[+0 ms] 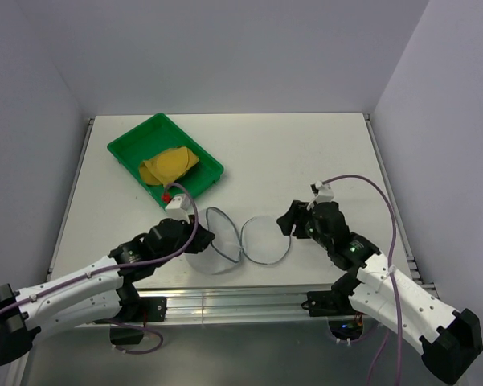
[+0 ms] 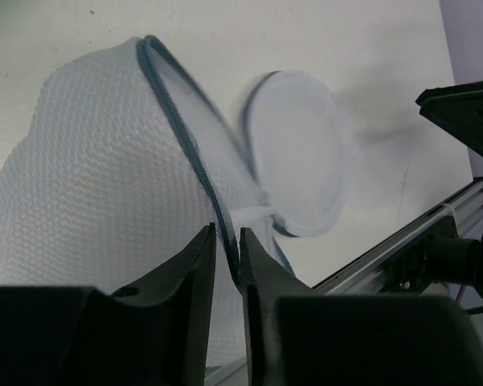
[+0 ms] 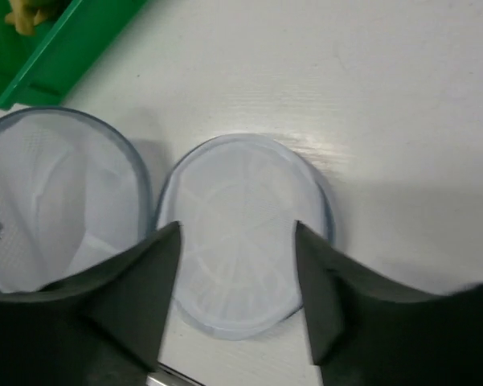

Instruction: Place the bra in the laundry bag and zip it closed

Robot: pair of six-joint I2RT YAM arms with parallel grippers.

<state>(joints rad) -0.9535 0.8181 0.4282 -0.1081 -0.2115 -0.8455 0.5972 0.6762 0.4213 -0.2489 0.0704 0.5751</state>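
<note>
The mustard-yellow bra (image 1: 169, 166) lies in the green tray (image 1: 128, 145) at the back left. The white mesh laundry bag (image 1: 218, 256) stands open near the table's front, and its round lid (image 1: 265, 240) lies flat to the right. My left gripper (image 1: 196, 238) is shut on the bag's dark zipper rim; in the left wrist view the rim (image 2: 185, 137) runs down between the fingers of my left gripper (image 2: 227, 235). My right gripper (image 1: 290, 221) is open and empty above the lid's right edge. In the right wrist view my right gripper (image 3: 236, 232) straddles the lid (image 3: 241, 193).
The tray's corner (image 3: 56, 56) and a bit of the bra (image 3: 26, 14) show at the right wrist view's top left, beside the open bag (image 3: 56, 185). The aluminium rail of the table's front edge (image 2: 434, 233) runs just below the bag.
</note>
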